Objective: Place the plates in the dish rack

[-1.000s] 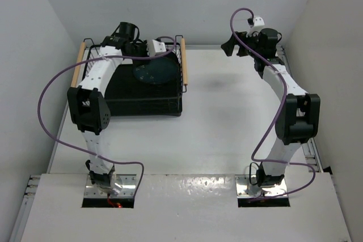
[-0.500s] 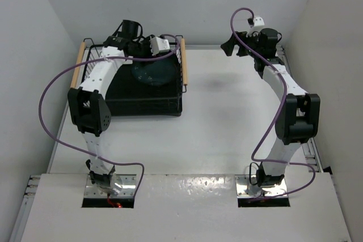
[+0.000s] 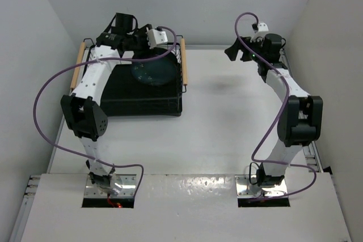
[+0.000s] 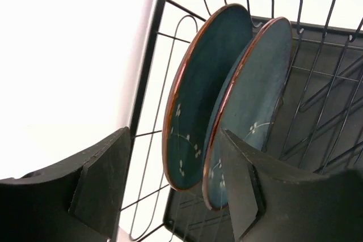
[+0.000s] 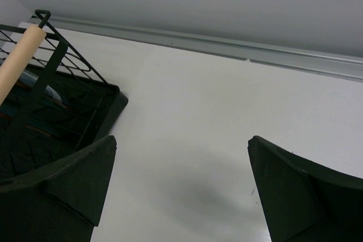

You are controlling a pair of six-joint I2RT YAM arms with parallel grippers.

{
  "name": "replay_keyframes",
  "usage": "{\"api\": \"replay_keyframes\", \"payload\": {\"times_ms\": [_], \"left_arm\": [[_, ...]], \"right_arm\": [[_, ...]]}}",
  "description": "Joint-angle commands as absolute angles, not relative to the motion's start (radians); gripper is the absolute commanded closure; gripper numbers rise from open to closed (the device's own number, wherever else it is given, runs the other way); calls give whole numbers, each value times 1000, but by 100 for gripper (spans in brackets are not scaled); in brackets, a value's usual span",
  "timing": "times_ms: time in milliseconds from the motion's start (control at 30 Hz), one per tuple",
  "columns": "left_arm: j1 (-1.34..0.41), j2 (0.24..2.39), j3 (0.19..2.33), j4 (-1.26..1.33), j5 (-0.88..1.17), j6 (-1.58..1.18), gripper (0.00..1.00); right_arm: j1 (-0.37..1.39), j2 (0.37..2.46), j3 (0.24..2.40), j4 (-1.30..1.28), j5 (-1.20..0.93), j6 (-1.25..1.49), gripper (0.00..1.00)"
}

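Note:
Two dark teal plates stand on edge side by side in the dish rack (image 4: 148,77), the nearer plate (image 4: 255,94) just right of the farther plate (image 4: 201,94). From above they show as one dark disc, the plates (image 3: 154,72), at the rack's back right. My left gripper (image 4: 173,140) is open just above them; its fingers (image 4: 102,179) stand clear on either side of the rims and touch neither. It hovers over the rack's back edge (image 3: 143,49). My right gripper (image 5: 181,140) is open and empty, raised over the bare table at the far right (image 3: 231,49).
The black wire dish rack (image 3: 142,103) with wooden handles (image 3: 183,63) fills the table's far left corner. Its right end and one handle (image 5: 20,55) show in the right wrist view. White walls close in the back and both sides.
My left gripper has opened and let go of the second plate, which now stands in the rack beside the first. The left arm has risen slightly. The right arm has shifted slightly.

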State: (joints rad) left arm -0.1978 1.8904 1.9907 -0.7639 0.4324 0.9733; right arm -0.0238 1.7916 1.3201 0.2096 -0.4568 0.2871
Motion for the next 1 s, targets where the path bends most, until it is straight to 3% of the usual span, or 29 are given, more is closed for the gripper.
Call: {"api": "replay_keyframes", "payload": {"times_ms": [0, 367, 500, 633, 733, 967], "left_arm": [[-204, 1798, 2000, -762, 454, 1000, 32], [-204, 1758, 1953, -772, 472, 1022, 32], [-180, 1769, 2023, -631, 431, 831, 30], [-96, 1760, 2023, -358, 217, 344, 30], [3, 1747, 2023, -318, 25, 150, 30], [136, 1556, 1777, -365, -196, 107, 30]], "right_arm": [[-26, 1709, 1301, 285, -488, 291, 1], [-35, 1631, 1204, 296, -489, 298, 1], [-35, 1608, 1189, 285, -486, 305, 1], [-46, 1606, 1196, 230, -472, 348, 1], [-54, 1595, 1189, 158, -439, 354, 0], [-55, 1546, 1178, -50, -270, 321, 0]]}}
